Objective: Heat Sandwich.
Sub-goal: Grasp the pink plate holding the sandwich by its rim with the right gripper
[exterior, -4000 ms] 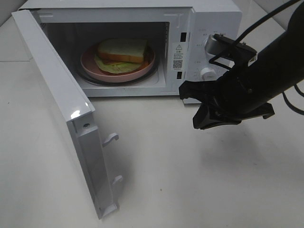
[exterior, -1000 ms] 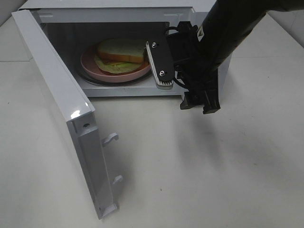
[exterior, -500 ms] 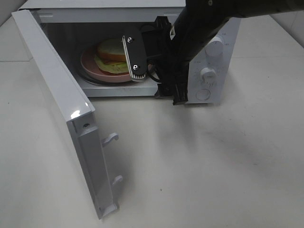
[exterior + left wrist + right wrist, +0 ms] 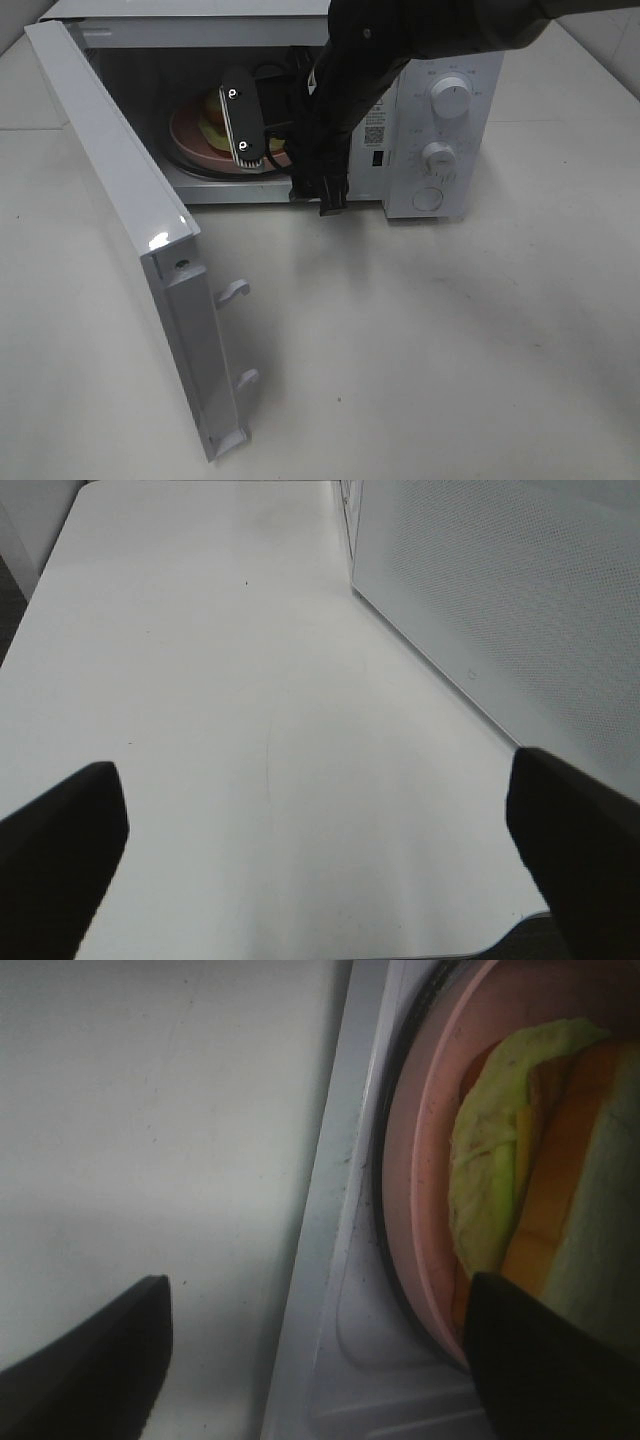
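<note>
Jaws, right gripper [image 4: 285, 160]: spread wide, holding nothing. In the right wrist view [image 4: 320, 1360] I see one dark fingertip over the bare surface [image 4: 150, 1110] and the other over the rim of the pink plate [image 4: 420, 1160]. Whether either tip touches anything, I cannot tell.

Jaws, left gripper [image 4: 320, 855]: spread wide and empty. Both tips are cut off at the frame edges. This gripper is outside the exterior high view.

Location of the sandwich [image 4: 520, 1180]: on the plate, inside the cavity of the white microwave [image 4: 440, 130], which stands at the far edge of the surface [image 4: 450, 350]. The wrist view shows green leaf, an orange layer and pale bread. Part of the sandwich runs out of frame or lies behind the fingertip.

Obstructions, exterior high view:
- The right arm reaches into the cavity opening and covers most of it.
- One finger with a pale pad stands in front of the sandwich [image 4: 212, 110]; I make out only a yellowish sliver.
- The plate [image 4: 190, 140] shows only as an arc on the side toward the door [image 4: 130, 220].

The door hangs open. The two knobs [image 4: 437, 155] and the round button below them on the front panel are unobstructed; their markings are too small to read.

The left wrist view shows a white dotted panel [image 4: 500, 610] standing on the surface [image 4: 250, 680]. I cannot tell which part of the microwave it is.
</note>
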`<state>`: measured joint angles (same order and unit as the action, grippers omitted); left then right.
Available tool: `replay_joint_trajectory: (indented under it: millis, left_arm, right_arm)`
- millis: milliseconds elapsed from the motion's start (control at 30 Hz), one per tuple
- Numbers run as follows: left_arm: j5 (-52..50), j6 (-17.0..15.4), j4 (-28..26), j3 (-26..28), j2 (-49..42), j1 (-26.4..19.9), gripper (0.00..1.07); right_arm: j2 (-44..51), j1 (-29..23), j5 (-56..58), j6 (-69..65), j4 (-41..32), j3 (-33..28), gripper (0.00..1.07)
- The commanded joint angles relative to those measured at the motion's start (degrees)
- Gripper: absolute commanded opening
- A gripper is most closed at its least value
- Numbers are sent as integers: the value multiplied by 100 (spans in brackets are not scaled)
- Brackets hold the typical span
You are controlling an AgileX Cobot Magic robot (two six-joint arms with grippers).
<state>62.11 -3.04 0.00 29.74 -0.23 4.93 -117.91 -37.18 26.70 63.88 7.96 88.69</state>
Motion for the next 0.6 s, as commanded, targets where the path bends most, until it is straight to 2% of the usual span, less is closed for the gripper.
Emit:
replay_joint_trajectory:
  millis: [33, 100, 600]
  left_arm:
    - [-74, -29, 0, 0, -92, -17, 98]
    - [-74, -29, 0, 0, -92, -17, 98]
    - [-74, -29, 0, 0, -92, -17, 98]
  right_arm:
    - [-241, -23, 11, -126, 29, 281, 77]
    - [-470, -23, 23, -252, 23, 550, 76]
    - [-1312, -23, 195, -424, 29, 1536, 76]
